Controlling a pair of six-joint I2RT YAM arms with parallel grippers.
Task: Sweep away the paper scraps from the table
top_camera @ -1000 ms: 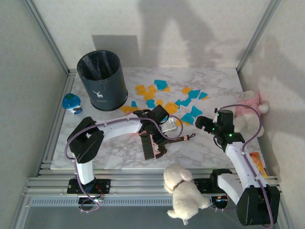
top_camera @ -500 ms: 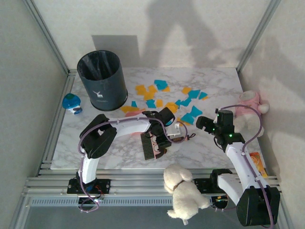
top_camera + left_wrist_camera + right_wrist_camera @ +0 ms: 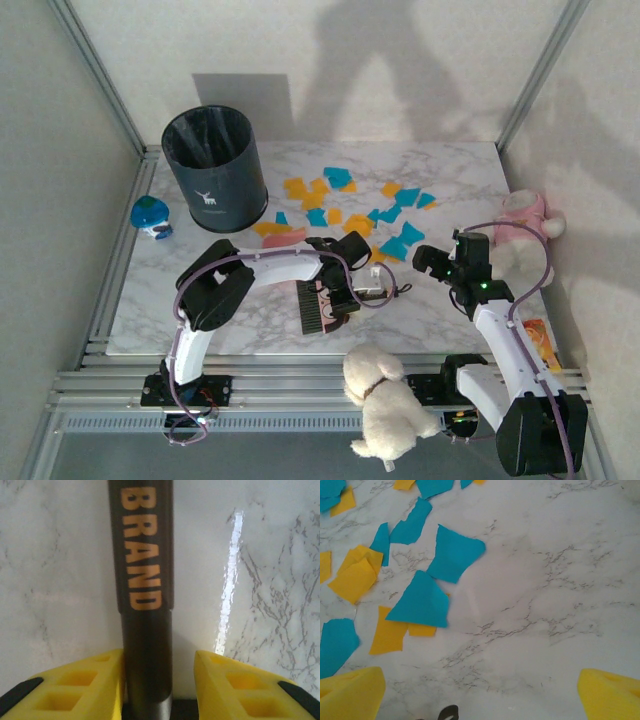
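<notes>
Left end effector (image 3: 159,682) straddling the dark handle of a brush (image 3: 145,555) that lies flat on the worktop (image 3: 230,330). Its yellow fingers (image 3: 85,685) stand narrow, one pad against the handle and the other just beside it with a slim gap, so the grip does not look complete. The hold sits on the handle, apart from the bristle head, which would leave the bristles free to push paper. Right end effector (image 3: 430,258) hangs spread wide and empty above bare marble, near the closest teal piece, probably parked out of the brush's path. Paper scraps (image 3: 340,205), orange-yellow and teal, lie scattered across the far middle of the worktop, between the dark bin (image 3: 213,170) and the right arm; none is gathered yet. A pink dustpan (image 3: 285,238) lies at the near edge of the scatter, beside the left arm.
</notes>
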